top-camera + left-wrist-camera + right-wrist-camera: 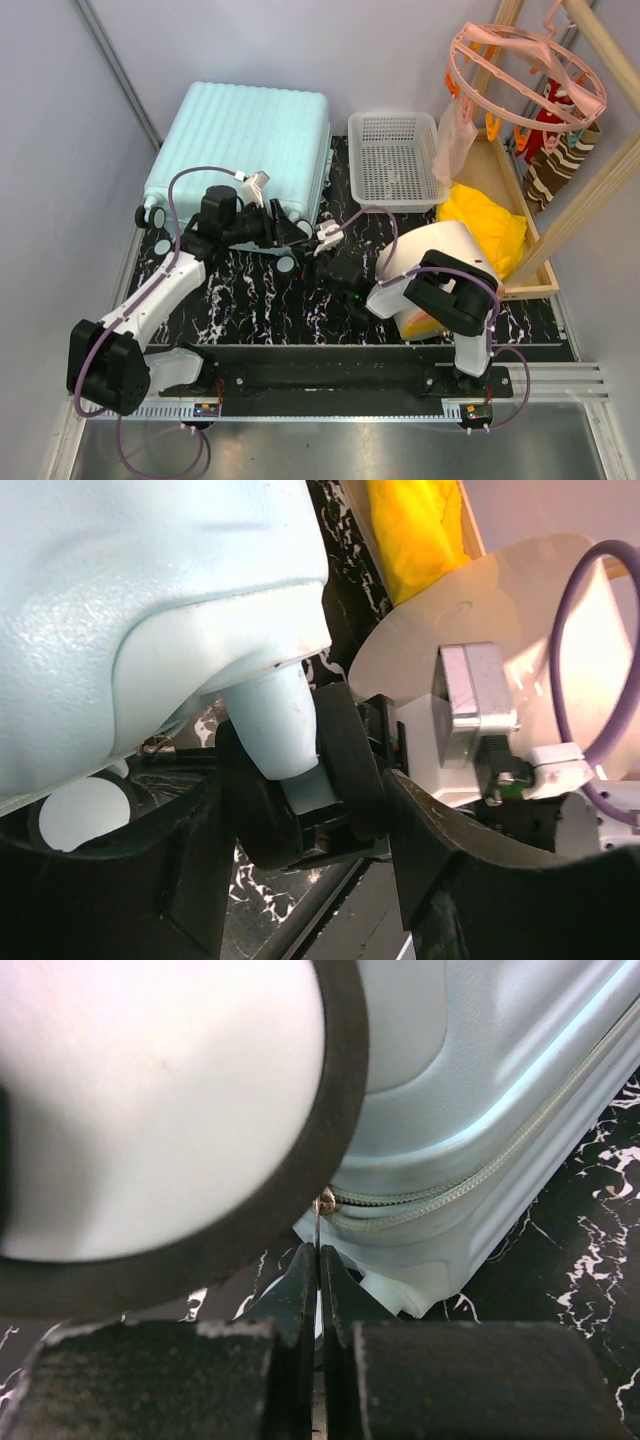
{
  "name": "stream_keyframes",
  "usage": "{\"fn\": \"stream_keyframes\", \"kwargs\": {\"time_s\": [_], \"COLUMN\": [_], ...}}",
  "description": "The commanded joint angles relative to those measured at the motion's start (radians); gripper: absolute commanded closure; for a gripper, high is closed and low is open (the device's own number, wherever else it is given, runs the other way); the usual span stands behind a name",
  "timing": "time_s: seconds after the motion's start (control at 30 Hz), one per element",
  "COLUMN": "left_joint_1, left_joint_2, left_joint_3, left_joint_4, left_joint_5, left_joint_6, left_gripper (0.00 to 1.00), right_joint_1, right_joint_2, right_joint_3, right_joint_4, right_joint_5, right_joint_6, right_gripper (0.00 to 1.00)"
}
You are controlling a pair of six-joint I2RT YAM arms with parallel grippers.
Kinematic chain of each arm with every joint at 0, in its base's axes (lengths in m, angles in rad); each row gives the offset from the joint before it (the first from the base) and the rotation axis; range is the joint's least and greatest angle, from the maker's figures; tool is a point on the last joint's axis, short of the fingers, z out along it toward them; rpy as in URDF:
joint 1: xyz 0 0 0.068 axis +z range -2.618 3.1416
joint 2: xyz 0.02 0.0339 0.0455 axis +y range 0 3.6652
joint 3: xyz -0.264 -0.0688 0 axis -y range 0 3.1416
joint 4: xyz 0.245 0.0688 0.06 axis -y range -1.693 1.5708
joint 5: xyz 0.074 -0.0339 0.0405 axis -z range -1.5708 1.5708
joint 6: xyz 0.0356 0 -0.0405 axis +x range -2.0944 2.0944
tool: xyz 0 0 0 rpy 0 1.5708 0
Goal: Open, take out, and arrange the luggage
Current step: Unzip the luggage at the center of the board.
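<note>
i'm looking at the luggage (240, 140) lying flat and zipped shut at the far left of the marbled mat (260, 300), its wheels toward the arm bases and the white basket (395, 160) just beside its right side. i'm bracing it with the left gripper (300, 825), whose jaws are sitting around the near-right wheel (348, 760) and, as far as i can tell, pressing on both its sides. the right gripper (319, 1270) is closed tight, pinching the thin metal zipper pull (318, 1222) at the case's corner, where the zipper (450, 1190) is curving round. i'm judging the shell to be stiff, smooth and slippery, and too broad for either jaw. the case is looking bulky but probably not heavy, so it is likely to slide if i'm tugging it unbraced. the wheel may swivel, making that hold a loose anchor. the pull is the one real handle for opening, small and easy to lose, so i'm planning to draw along the zipper line, not away from it
</note>
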Motion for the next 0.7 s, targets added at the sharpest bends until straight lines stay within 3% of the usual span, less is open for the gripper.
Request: {"fn": "stream_keyframes", "kwargs": {"time_s": [0.0,0.33,0.67], "left_joint_1": [-0.020,-0.020,-0.018], "left_joint_2": [-0.006,0.029,0.060], "left_joint_3": [0.076,0.093,0.066], "left_joint_4": [0.216,0.252,0.319], "left_joint_5": [0.152,0.126,0.141], "left_joint_6": [-0.057,-0.089,-0.145], "left_gripper": [1.00,1.00,1.00], "right_joint_1": [-0.035,0.135,0.200], "right_joint_2": [0.044,0.123,0.188], "right_joint_3": [-0.020,0.089,0.196], "right_joint_4": [0.067,0.108,0.113], "right_joint_5": [0.047,0.194,0.197], "right_joint_6": [-0.054,-0.309,-0.510], "right_gripper": [1.00,1.00,1.00]}}
